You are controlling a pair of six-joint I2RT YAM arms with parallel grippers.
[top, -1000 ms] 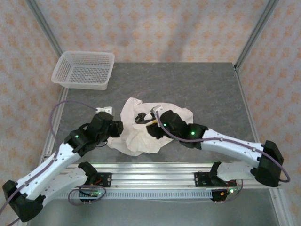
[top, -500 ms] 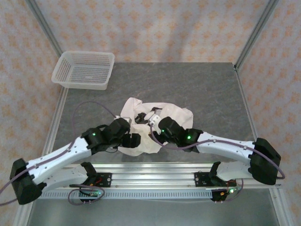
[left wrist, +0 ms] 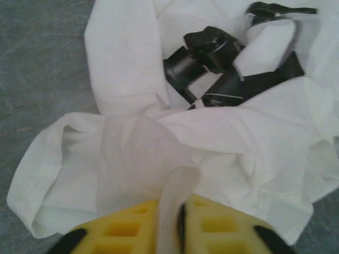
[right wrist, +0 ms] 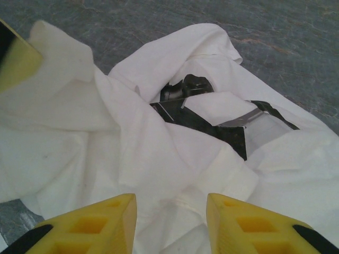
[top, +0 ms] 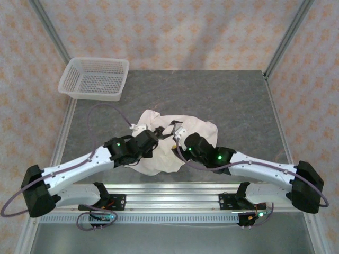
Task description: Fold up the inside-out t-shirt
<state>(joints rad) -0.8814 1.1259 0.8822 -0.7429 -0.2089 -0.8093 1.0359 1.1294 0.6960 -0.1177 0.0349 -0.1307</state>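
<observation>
The left jaws are pinched together on a thin fold of the inside-out t-shirt point(left wrist: 249, 132). The right jaws stand apart with bunched cloth between them, and I cannot tell whether they press on it. The shirt lies in a crumpled heap on the grey tabletop point(top: 228, 95), near its front edge, between both arms. The step in hand looks like opening the bundle out. Draw the pinched fold outward slowly and keep it low. The right jaws should close on a separate edge, not the same layer. The white mesh basket point(top: 90, 95) is well apart.
</observation>
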